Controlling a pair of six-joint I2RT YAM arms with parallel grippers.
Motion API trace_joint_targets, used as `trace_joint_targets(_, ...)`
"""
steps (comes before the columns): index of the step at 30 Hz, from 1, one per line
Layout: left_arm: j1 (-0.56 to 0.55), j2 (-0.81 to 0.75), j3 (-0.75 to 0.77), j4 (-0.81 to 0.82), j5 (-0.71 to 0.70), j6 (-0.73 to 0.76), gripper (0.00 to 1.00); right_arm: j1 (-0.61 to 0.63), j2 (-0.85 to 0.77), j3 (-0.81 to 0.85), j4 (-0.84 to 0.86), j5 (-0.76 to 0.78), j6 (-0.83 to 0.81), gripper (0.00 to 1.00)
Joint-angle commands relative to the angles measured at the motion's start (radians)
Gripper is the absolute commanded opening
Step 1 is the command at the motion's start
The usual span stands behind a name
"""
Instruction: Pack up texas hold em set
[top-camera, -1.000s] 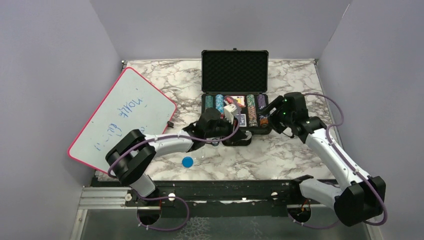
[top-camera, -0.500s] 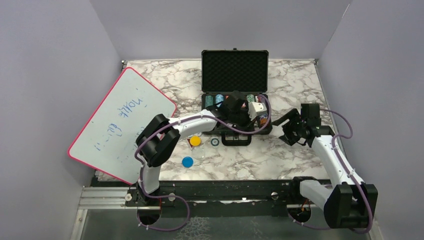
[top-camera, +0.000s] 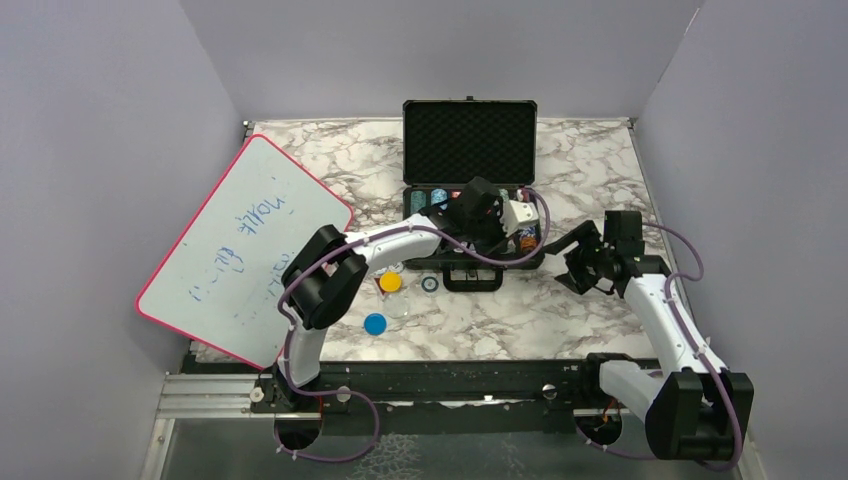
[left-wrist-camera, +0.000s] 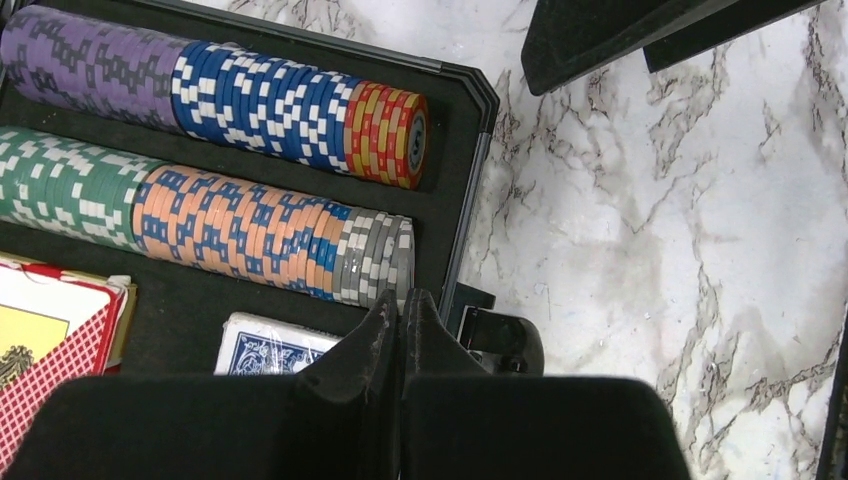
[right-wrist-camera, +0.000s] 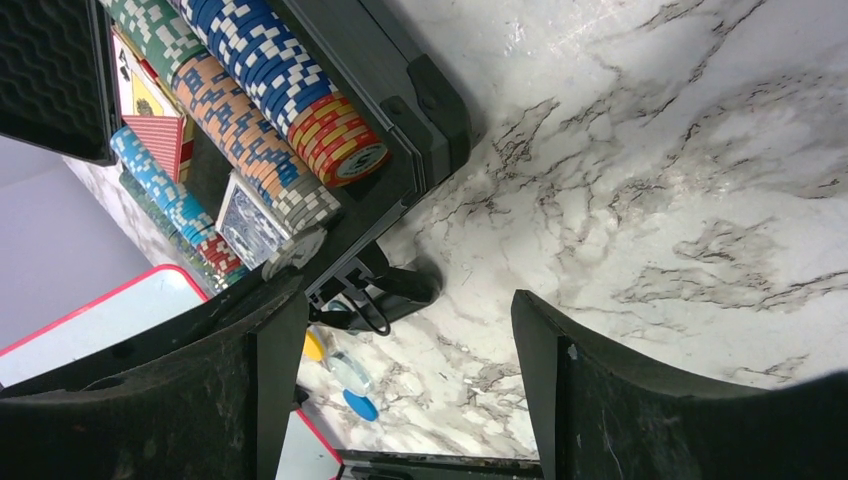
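1. Swung within the last second from the handle side of the briefcase to above the 3 o'clock end of its tray: left pincer, tips pressed together, nothing visible between them.
2. Pulled back toward 3 o'clock, off the case's edge and over bare desk: right pincer, spread wide and empty.
3. Standing open at the desk's 12 o'clock, foam lid upright; poker chips packed on edge in rows, red deck and blue deck lying in the tray beside them.
4. Loose on the marble at about 7 o'clock from the case: yellow button, dark button and, nearer the arms, blue button.
5. Lying askew at 9 o'clock, scrawled with blue writing: red-edged whiteboard.
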Motion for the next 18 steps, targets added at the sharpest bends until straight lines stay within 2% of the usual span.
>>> trace_joint_targets(1,-0.001,0.026,0.041,0.01,-0.051,0.092,0.0,-0.01,-0.024,-0.012,0.005,-0.031,-0.017,0.77)
trace_joint_targets(6,-0.002,0.024,0.038,0.004,-0.067,0.219,0.0,-0.013,-0.026,-0.013,0.005,-0.036,-0.022,0.77)
trace_joint_targets(9,-0.007,0.031,0.044,-0.013,-0.094,0.272,0.06,-0.013,-0.025,-0.013,0.006,-0.038,-0.023,0.77)
trace_joint_targets(18,-0.012,0.012,0.063,-0.039,-0.082,0.253,0.48,-0.016,-0.008,0.0,0.008,-0.048,-0.031,0.77)
